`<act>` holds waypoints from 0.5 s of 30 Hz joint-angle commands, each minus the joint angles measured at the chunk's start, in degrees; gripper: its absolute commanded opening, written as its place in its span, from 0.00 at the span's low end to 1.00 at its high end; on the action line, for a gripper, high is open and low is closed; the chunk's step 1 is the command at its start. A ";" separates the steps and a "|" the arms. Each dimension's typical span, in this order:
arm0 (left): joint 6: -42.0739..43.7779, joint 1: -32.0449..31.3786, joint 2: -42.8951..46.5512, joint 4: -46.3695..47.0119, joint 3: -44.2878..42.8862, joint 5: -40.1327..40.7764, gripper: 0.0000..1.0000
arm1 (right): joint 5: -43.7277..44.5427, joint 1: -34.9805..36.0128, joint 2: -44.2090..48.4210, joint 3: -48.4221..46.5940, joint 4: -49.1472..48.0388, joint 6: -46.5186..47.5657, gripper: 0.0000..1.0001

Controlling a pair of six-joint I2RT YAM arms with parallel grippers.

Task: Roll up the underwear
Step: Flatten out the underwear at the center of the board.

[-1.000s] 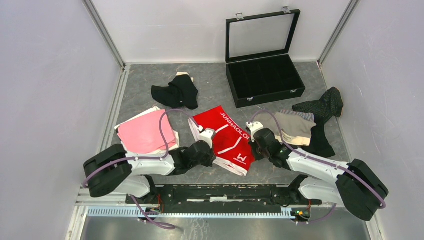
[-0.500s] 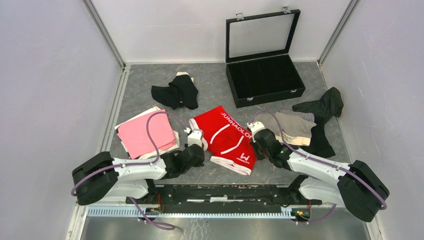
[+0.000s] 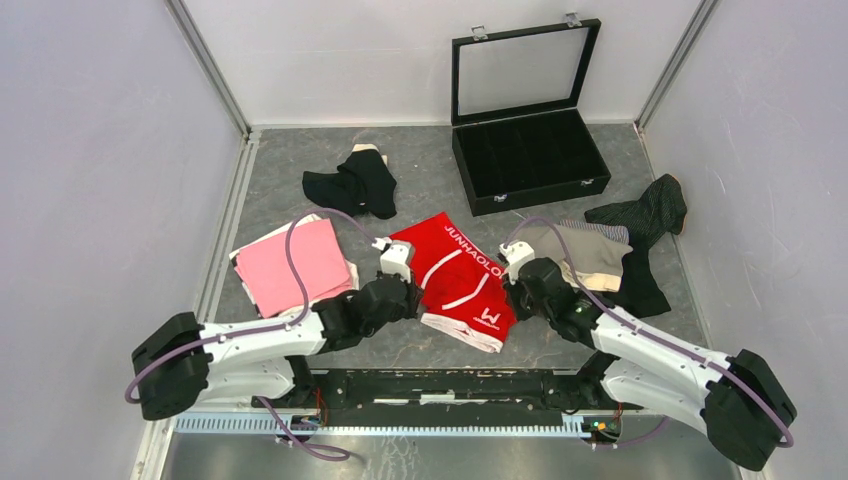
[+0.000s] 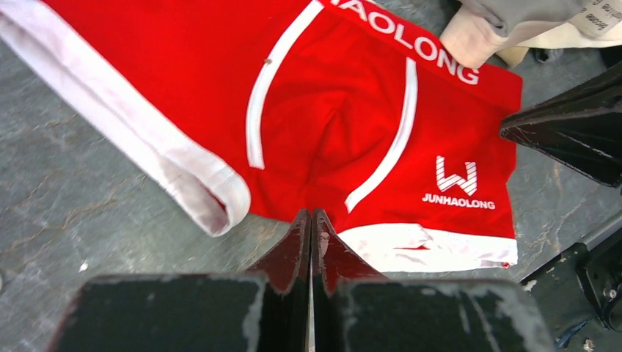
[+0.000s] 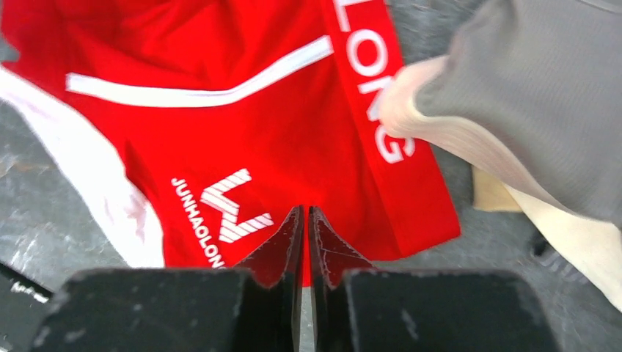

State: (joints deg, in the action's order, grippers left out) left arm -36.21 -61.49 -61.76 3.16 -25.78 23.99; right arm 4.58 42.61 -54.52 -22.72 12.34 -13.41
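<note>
A red cloth pair of underwear with white trim and white JUNHAOLONG lettering (image 3: 455,275) lies spread flat on the grey marbled tabletop (image 3: 425,165), near the front and midway between the two arms. The left fingers (image 4: 293,249) are pressed tight together, their tips at the lower red edge of this garment beside its white leg hem; whether any cloth is pinched between them cannot be told. The right fingers (image 5: 282,249) stand almost together with only a thin slit between them, tips over the garment's near edge just beside the white W logo; whether they grip the cloth cannot be told either.

A folded pink cloth garment (image 3: 295,265) sits to the left of the red one, apart from it. A crumpled black cloth garment (image 3: 355,185) lies farther back. To the right, a greyish-beige garment (image 3: 585,255) touches the red waistband and partly rests on a dark pinstriped garment (image 3: 645,215). A rigid black glass-lidded compartment case (image 3: 530,195) stands open at the back right
</note>
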 commanded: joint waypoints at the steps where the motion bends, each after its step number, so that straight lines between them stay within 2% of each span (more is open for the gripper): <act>1: 3.45 -0.10 -4.43 5.02 -3.72 -2.28 0.02 | 10.12 -0.03 0.57 -3.11 4.58 -4.10 0.14; 4: 4.01 -0.14 -8.61 9.29 -4.39 -6.95 0.02 | 13.77 -0.37 0.39 -2.49 5.19 -6.44 0.27; 8: 5.58 -0.16 -12.07 13.87 -4.56 -9.06 0.03 | 12.36 -3.06 -1.49 -1.51 3.24 -7.37 0.36; 15: 4.88 -0.15 -17.87 15.93 -4.72 -11.80 0.02 | 11.15 -4.92 -0.69 -0.86 1.41 -8.00 0.40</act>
State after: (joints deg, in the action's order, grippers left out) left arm -33.06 -61.52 -77.38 14.20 -28.99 15.20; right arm 14.70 38.09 -56.05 -23.42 16.10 -19.97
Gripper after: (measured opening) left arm 0.028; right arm 0.396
